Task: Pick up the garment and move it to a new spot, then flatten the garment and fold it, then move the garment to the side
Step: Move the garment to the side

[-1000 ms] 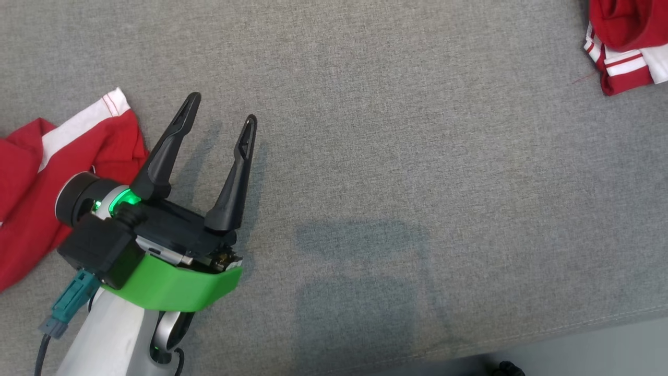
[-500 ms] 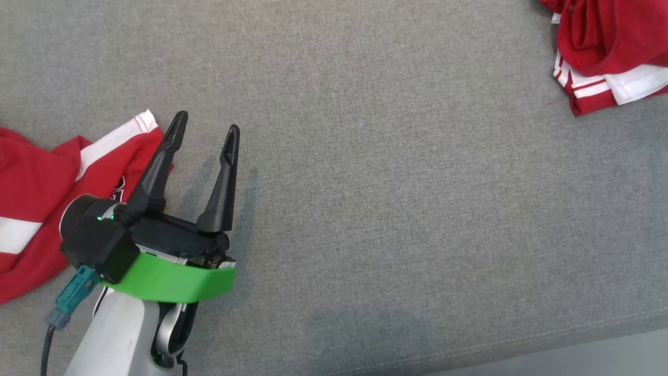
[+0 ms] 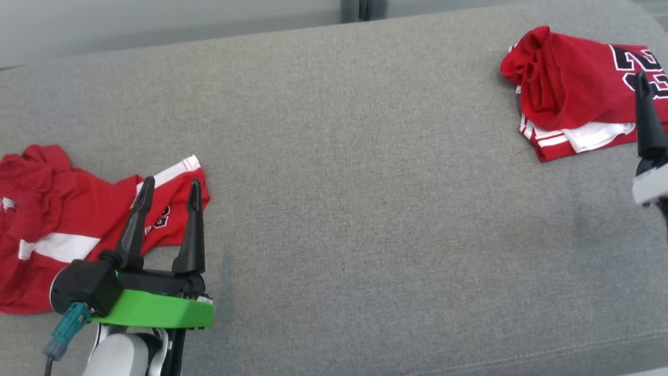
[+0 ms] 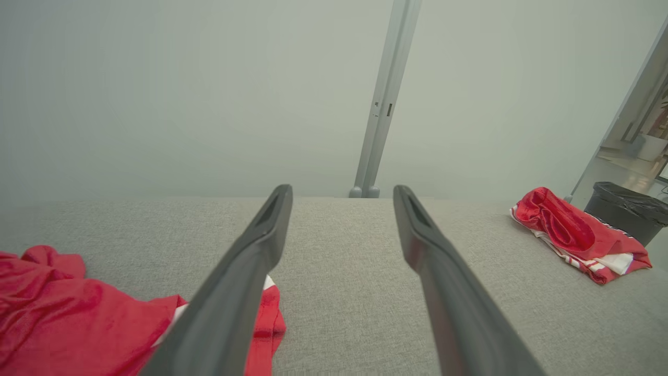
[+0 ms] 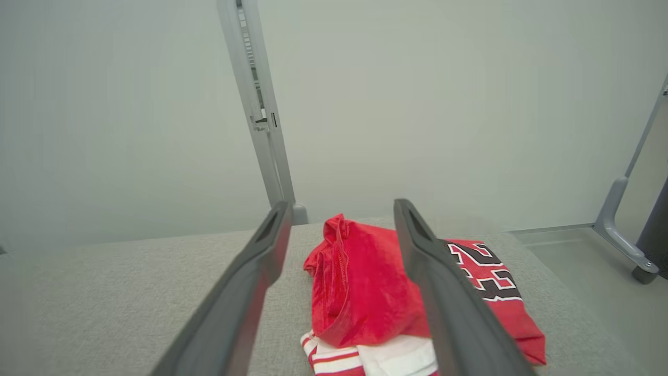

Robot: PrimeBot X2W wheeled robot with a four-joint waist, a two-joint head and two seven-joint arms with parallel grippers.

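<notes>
A crumpled red garment (image 3: 62,230) with a white stripe lies at the left of the grey cushion (image 3: 365,209); it also appears as the red garment (image 4: 78,318) in the left wrist view. My left gripper (image 3: 172,181) is open, its fingertips over that garment's right edge, nothing between them (image 4: 342,188). At the far right lies a folded red jersey pile (image 3: 574,99) with black numbers. My right gripper (image 5: 342,204) is open in front of this pile (image 5: 376,292) and holds nothing. One of its fingers (image 3: 647,120) shows at the head view's right edge.
A frosted wall with a metal post (image 4: 383,99) runs behind the cushion. A black bin (image 4: 626,209) stands beyond the cushion's right end. The cushion's front seam (image 3: 522,347) runs along the bottom right.
The head camera has tilted up and turned, so both garments show more fully. The left gripper stays open by the left garment. A right gripper finger has come into view at the right edge.
</notes>
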